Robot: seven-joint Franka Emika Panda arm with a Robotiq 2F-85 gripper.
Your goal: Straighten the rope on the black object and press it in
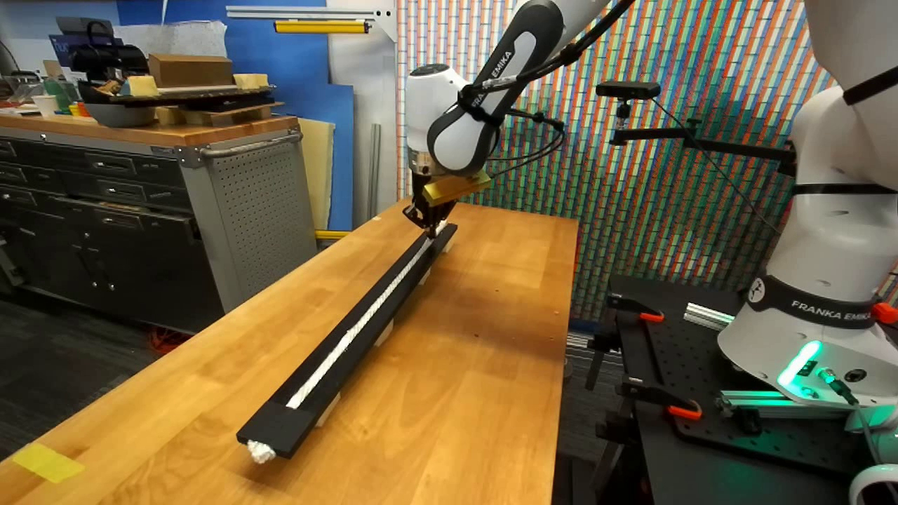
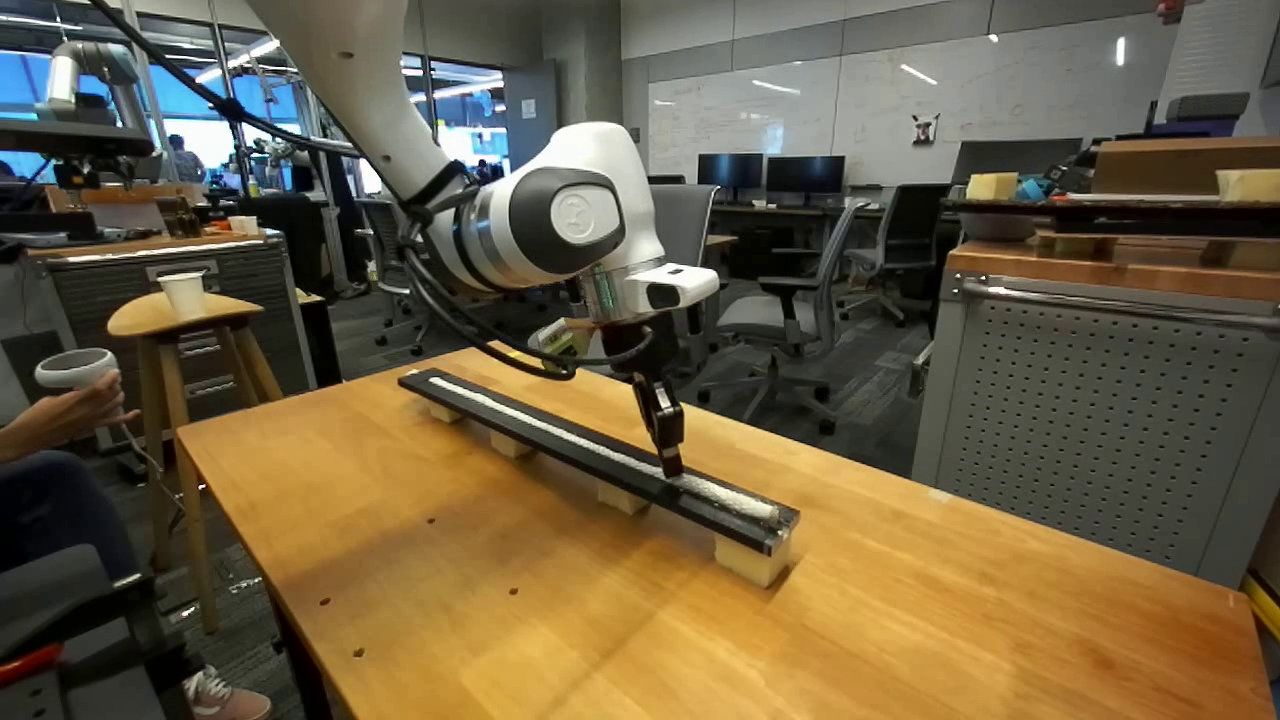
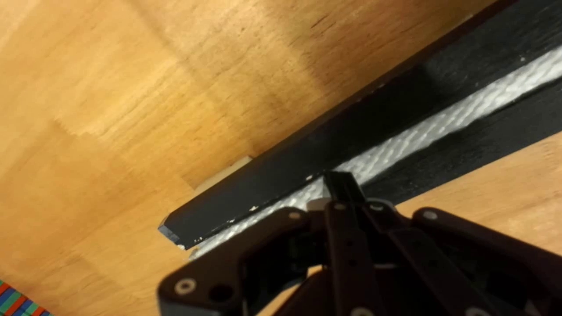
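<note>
Rope point(image 1: 362, 320): in groove of bar point(image 1: 280, 424), nearly straight.
Long axis: along bar; upper left to lower right over table point(image 2: 950, 610) in an exterior view, lower left to upper right in wrist view.
Gripper point(image 2: 671, 468): fingers together, pointing down, tips touching rope near one bar end.
Rope tuft point(image 1: 261, 451): pokes out at opposite bar end, in an exterior view only.
Wrist view: rope braid sharpest.
Hand point(image 2: 95, 400): holds ring point(image 2: 72, 377), in an exterior view only.
</note>
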